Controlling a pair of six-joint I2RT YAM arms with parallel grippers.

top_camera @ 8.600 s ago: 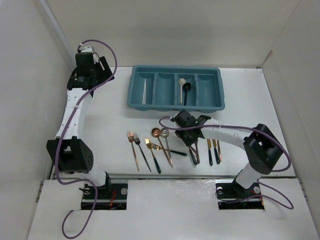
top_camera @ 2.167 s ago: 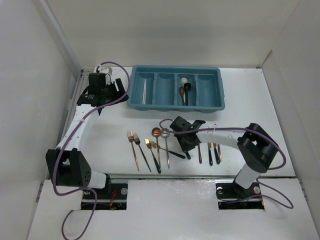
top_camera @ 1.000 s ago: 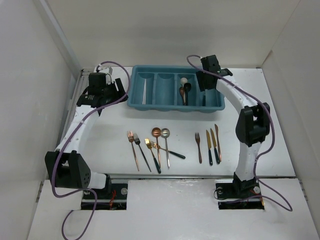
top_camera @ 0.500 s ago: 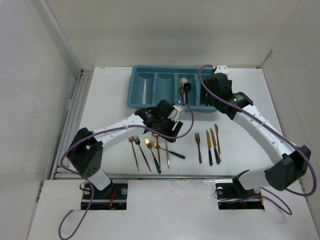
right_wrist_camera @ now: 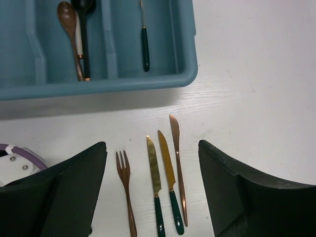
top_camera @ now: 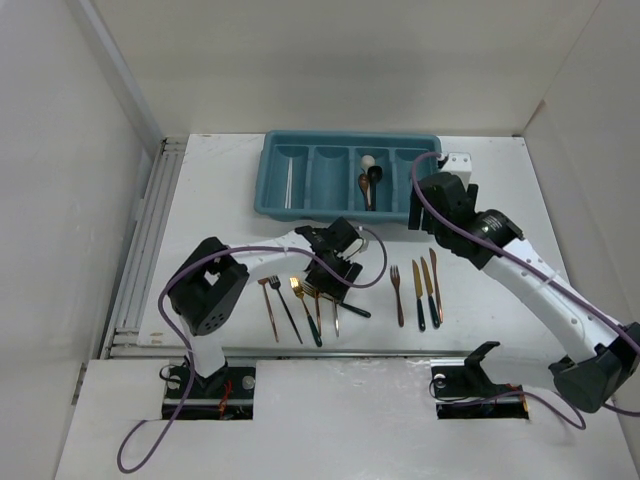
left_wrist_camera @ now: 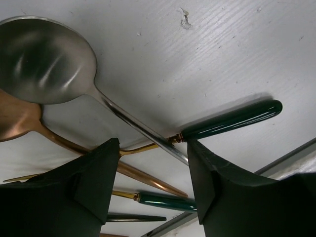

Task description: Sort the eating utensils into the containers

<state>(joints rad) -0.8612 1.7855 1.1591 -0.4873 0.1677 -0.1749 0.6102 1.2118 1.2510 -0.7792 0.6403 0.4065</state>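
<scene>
The teal tray (top_camera: 282, 208) stands at the back; its third compartment holds a white, a black and a brown spoon (right_wrist_camera: 69, 29). The rightmost compartment holds a green-handled utensil (right_wrist_camera: 145, 44). My left gripper (left_wrist_camera: 153, 182) is open, low over the table. It straddles the crossed handles of the silver spoon (left_wrist_camera: 44, 59), the copper spoon (left_wrist_camera: 15, 118) and a green-handled piece (left_wrist_camera: 232, 118). In the top view the left gripper (top_camera: 325, 272) covers those spoons. My right gripper (right_wrist_camera: 152, 168) is open above a copper fork (right_wrist_camera: 126, 192) and three knives (right_wrist_camera: 168, 173), in front of the tray.
Two forks (top_camera: 272, 305) and a gold green-handled fork (top_camera: 308, 315) lie left of the left gripper. A pale stick lies in the tray's leftmost compartment (top_camera: 290, 185). The table's front rail (top_camera: 350, 352) runs just in front of the handles' ends. White walls enclose the table.
My left gripper has dropped onto the spoon cluster and its jaws have narrowed a little. My right gripper has drawn back from the tray toward the knives.
</scene>
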